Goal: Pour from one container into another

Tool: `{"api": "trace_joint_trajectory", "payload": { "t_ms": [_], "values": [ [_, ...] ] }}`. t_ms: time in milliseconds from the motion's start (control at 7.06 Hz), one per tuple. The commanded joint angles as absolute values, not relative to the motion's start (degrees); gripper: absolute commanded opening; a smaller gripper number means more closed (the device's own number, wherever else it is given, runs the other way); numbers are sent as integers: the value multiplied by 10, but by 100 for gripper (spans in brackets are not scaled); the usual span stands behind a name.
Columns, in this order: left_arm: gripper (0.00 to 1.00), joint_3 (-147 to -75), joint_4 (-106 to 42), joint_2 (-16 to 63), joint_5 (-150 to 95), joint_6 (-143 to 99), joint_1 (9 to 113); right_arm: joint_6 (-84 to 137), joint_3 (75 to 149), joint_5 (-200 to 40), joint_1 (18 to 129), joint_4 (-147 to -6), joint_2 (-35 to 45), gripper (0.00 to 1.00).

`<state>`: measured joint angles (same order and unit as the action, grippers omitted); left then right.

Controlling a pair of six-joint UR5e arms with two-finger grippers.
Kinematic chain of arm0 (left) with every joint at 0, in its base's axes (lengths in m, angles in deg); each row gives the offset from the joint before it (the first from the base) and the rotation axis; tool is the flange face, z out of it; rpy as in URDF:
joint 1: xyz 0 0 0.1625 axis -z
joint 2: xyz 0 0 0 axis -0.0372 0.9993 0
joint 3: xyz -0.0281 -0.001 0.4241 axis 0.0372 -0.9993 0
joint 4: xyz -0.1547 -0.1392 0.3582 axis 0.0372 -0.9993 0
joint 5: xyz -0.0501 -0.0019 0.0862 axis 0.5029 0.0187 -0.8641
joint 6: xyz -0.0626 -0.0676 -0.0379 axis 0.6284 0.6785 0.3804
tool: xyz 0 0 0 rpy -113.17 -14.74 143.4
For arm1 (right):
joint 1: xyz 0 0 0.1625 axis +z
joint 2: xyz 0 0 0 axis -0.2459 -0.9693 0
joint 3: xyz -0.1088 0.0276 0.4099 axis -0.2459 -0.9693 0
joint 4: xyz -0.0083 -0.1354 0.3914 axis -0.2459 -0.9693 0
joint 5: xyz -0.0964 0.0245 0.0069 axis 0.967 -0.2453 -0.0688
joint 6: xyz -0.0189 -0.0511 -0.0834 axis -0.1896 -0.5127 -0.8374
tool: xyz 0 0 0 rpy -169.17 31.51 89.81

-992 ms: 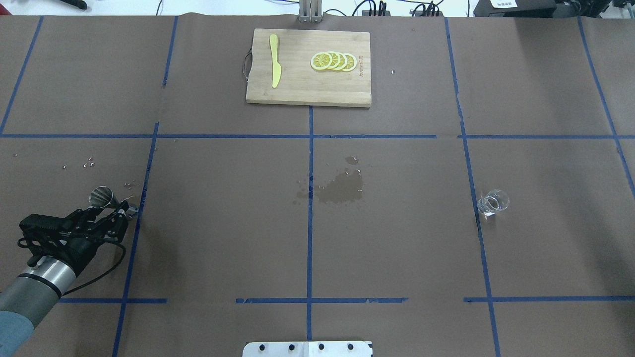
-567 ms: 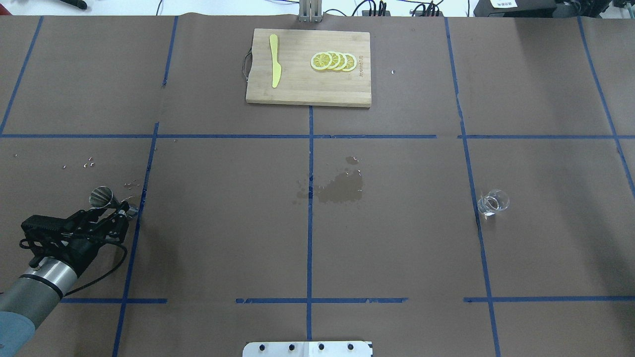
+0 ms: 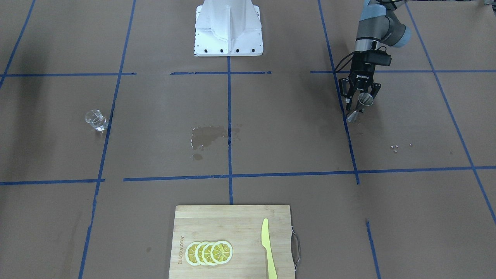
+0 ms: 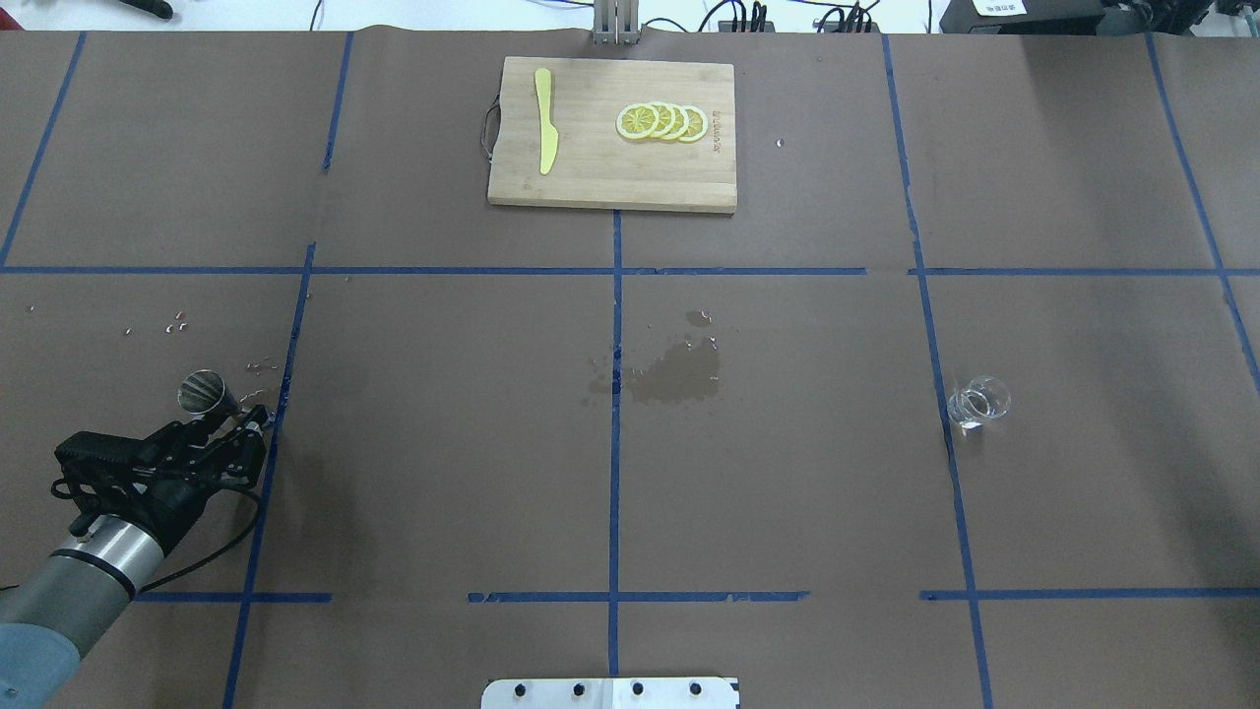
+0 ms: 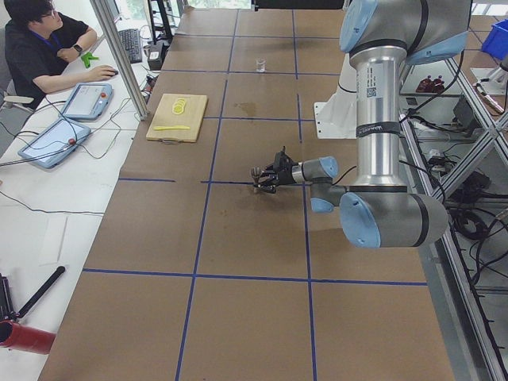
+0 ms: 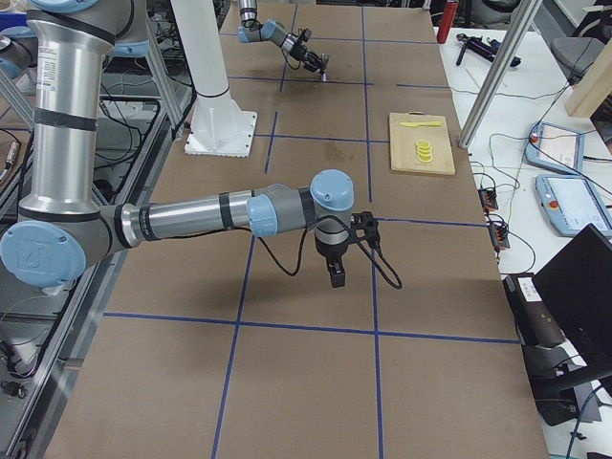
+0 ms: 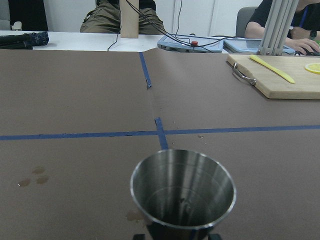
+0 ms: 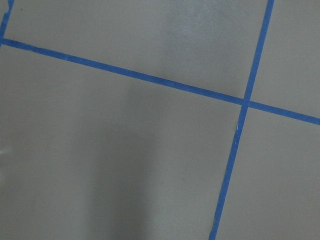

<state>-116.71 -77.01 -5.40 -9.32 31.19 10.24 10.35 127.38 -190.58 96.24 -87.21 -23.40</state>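
Small shiny steel hourglass jigger (image 4: 204, 392) is between the closing fingers of the left gripper (image 4: 239, 421), axis upright, mouth up in the overhead view. Small clear glass cup (image 4: 977, 402) stands well apart at 3 o'clock on the brown paper-covered desk (image 4: 787, 492). Right gripper is empty; whether it is open or closed cannot be told. Open room between; wet patch (image 4: 677, 372) midway.

The light is bright and even, coming from above. The table (image 4: 787, 473) shows soft dark shadows at 3 o'clock in the overhead view. The right wrist view is a little blurry, with a grey shadow at 6 o'clock.
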Motion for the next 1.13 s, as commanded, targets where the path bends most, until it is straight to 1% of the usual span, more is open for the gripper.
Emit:
{"api": "trace_joint_trajectory", "payload": {
  "t_ms": [0,709,850,992],
  "values": [
    [48,-1167,-770,-54,-94,311,102,103,1275,-1906,962,-872,-234,100],
    [48,-1166,-777,-56,-94,311,103,103,1276,-1906,962,-872,-233,100],
    [46,-1165,-778,-56,-95,311,103,103,1276,-1906,962,-872,-233,100],
    [19,-1165,-778,-56,-111,311,103,103,1276,-1906,962,-872,-233,100]
  ]
}}
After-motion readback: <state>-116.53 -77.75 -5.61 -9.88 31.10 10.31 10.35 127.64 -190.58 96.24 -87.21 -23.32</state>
